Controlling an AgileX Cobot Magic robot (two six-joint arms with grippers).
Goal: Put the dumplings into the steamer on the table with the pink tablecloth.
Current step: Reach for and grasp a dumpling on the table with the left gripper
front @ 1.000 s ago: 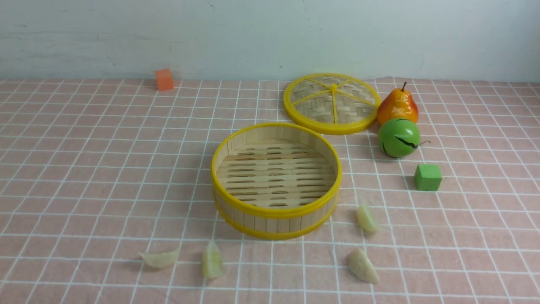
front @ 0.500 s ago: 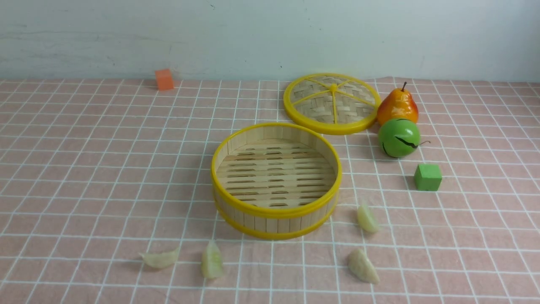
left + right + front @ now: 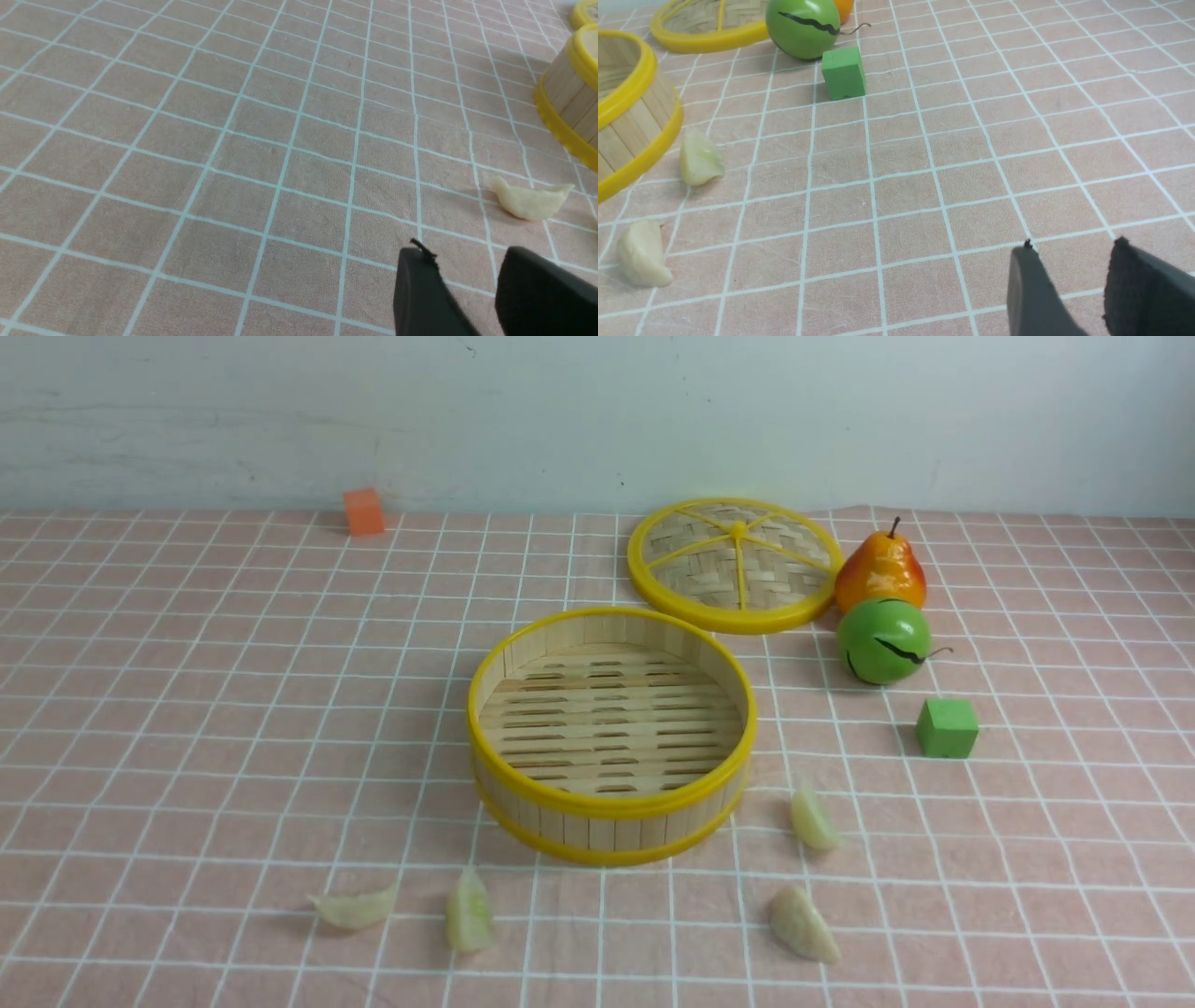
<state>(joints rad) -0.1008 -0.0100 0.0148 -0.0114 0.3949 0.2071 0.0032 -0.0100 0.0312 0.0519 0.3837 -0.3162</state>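
Neither arm reaches into the front view; each wrist view shows only fingertips. The left gripper [image 3: 460, 261] hangs over cloth near one dumpling, its two dark fingers parted with nothing between them. The right gripper [image 3: 1076, 254] also hangs over cloth, fingers apart and holding nothing. How high each sits is hard to judge.

In the front view, taken as a clock face with twelve at the far side, the steamer [image 3: 611, 831] sits upright, open and empty near the centre of the pink cloth [image 3: 215, 709]. Four pale dumplings lie around it on the cloth: one [image 3: 355, 907] toward seven o'clock, one [image 3: 469, 915] nearer six and just beside the first, one [image 3: 804, 926] toward five, and one [image 3: 814, 819] toward four, near the steamer's wall.

The lid [image 3: 738, 565] lies behind the steamer toward one, beside a pear [image 3: 880, 569]; a green fruit [image 3: 883, 641] sits in front of the pear. A green cube [image 3: 948, 728] is at three. An orange cube [image 3: 364, 513] stands by the far edge at eleven. Open cloth stretches from eight to ten, and beyond the green cube at three.
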